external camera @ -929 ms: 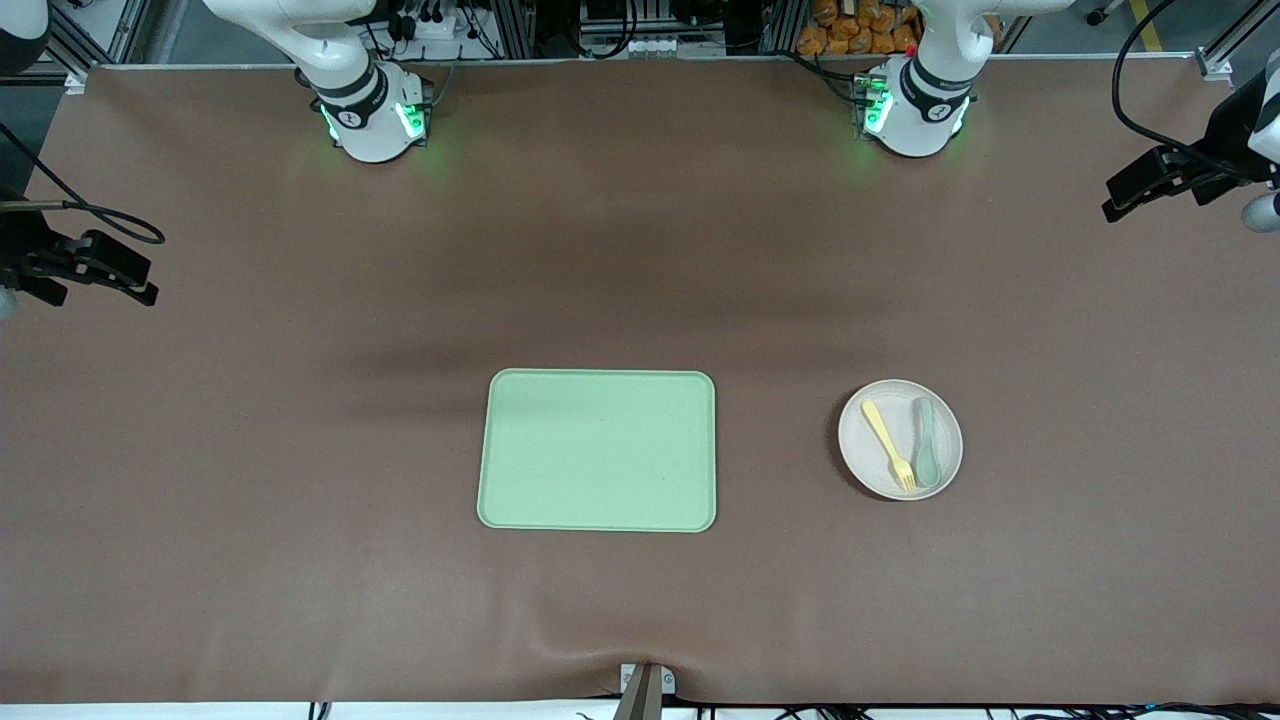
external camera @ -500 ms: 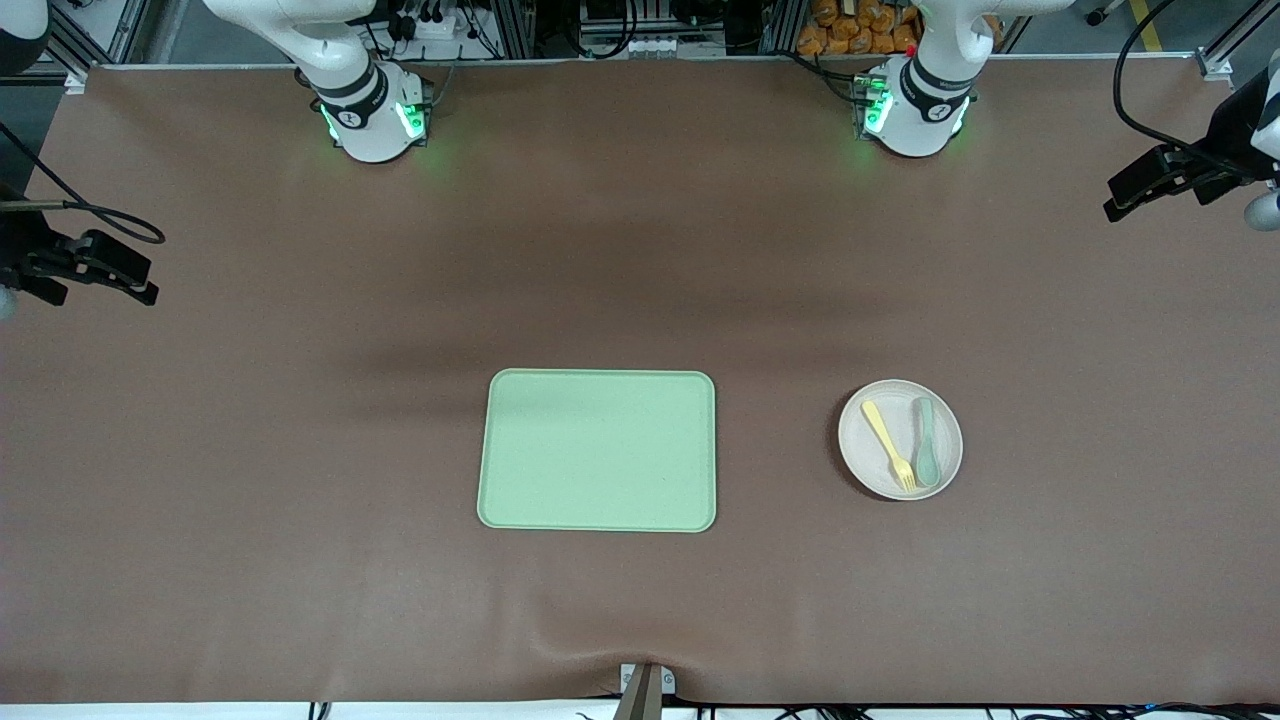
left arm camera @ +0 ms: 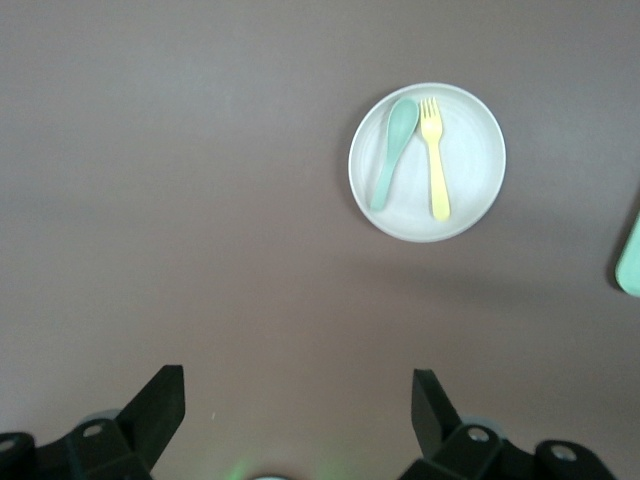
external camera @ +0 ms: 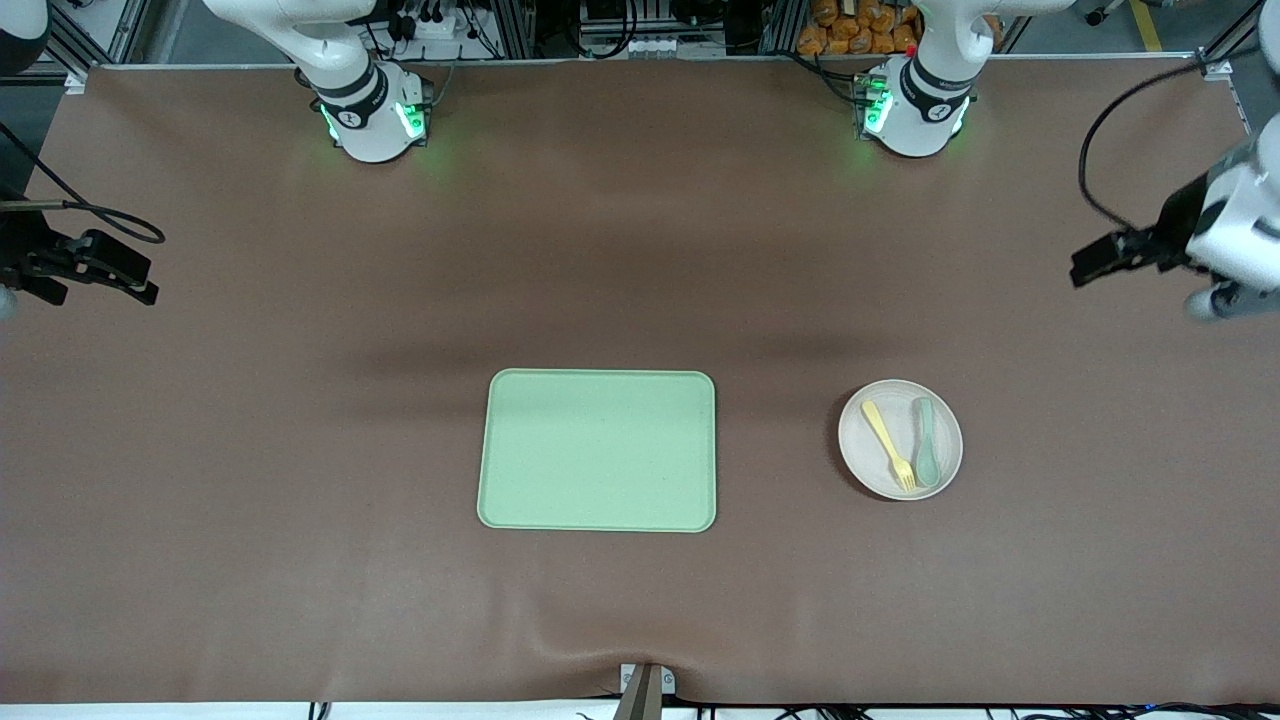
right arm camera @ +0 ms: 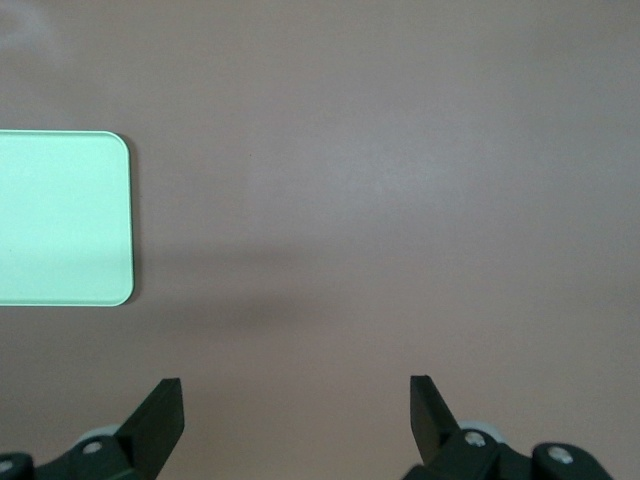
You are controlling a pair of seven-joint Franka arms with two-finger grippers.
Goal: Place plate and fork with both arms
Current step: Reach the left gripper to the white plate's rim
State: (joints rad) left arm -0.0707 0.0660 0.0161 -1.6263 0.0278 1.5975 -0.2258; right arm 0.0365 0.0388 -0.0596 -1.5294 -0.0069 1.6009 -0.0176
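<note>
Beige plate [external camera: 900,440] w/ fork [external camera: 889,446] sits toward left arm's end, so left gripper [left arm camera: 298,408] goes first imo. Both wide open, empty; right gripper [right arm camera: 296,412] waits.

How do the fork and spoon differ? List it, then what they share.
Colour: the fork is pale yellow, the spoon muted teal-green.
Head: the fork ends in short tines, the spoon in a rounded bowl.
Pose: the fork lies aslant, the spoon nearly straight.
Shared: both lie side by side on the plate, heads toward the front camera, untouched by either gripper.
</note>
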